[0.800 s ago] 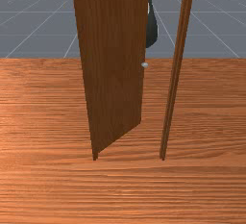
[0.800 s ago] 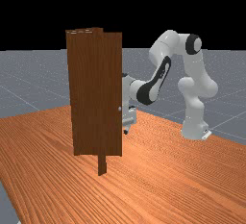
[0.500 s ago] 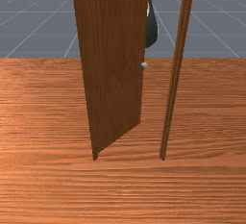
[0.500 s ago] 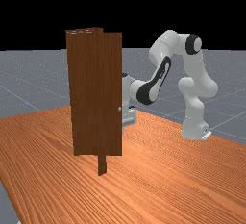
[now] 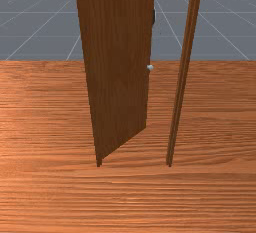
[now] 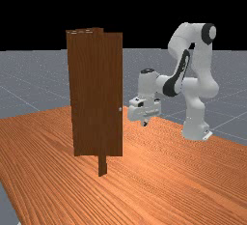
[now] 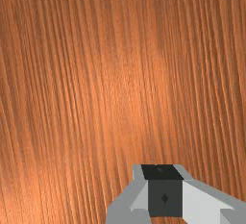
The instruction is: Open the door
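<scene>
One door [image 5: 120, 67]: at eleven o'clock in the front view, swung out of line with its frame; its angle looks the same as half a second ago.
Hand [image 6: 144, 123]: has just slid out from behind the panel, and now hangs at four o'clock from the knob [image 6: 120, 109] in the far view, apart from it; spread or pressed together, I can't tell.
Arm [image 6: 181, 77]: drawn back toward its base, up around two o'clock in the far view.
Opening: already wide between the free edge and the post [image 5: 182, 77] at two o'clock in the front view, so I'd call the job done or nearly so; if more swing is wanted, the hand must come back to that edge.
Knob: small, pale, rounded, by the free edge, with a smooth look to it.
Panel: tall, flat, dark brown, fine grain running upright; stiff, I'd guess.
Post: slim, straight, ridged lengthwise, matching brown.
Desk [image 6: 193, 190]: orange-brown wood, strongly streaked, glossy beneath the hand.
</scene>
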Tool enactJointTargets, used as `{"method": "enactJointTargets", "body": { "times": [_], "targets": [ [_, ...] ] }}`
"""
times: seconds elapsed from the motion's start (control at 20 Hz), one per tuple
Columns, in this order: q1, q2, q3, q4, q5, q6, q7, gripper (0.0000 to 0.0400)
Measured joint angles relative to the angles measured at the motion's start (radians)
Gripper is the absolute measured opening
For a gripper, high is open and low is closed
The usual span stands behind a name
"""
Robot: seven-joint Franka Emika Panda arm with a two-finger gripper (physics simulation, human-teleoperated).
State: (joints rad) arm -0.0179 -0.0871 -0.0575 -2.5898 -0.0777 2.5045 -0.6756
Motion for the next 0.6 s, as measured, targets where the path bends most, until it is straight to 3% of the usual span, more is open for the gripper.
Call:
{"method": "enactJointTargets", "body": {
  "times": [0.15,0.2,0.3,0.4,0.5,0.6],
  "targets": [
    [-0.02,-0.166,0.002,-0.172,-0.016,0.006,0.003,0.0],
    [-0.014,-0.167,0.046,-0.171,0.007,-0.002,0.143,0.0],
    [0.041,-0.126,0.21,-0.118,0.072,-0.023,0.602,0.0],
    [0.157,-0.022,0.319,0.006,0.061,-0.051,0.863,0.0],
    [0.237,0.036,0.351,0.075,0.027,-0.061,0.705,0.0],
    [0.234,0.201,0.336,0.29,-0.037,-0.106,0.457,0.0]
  ]
}}
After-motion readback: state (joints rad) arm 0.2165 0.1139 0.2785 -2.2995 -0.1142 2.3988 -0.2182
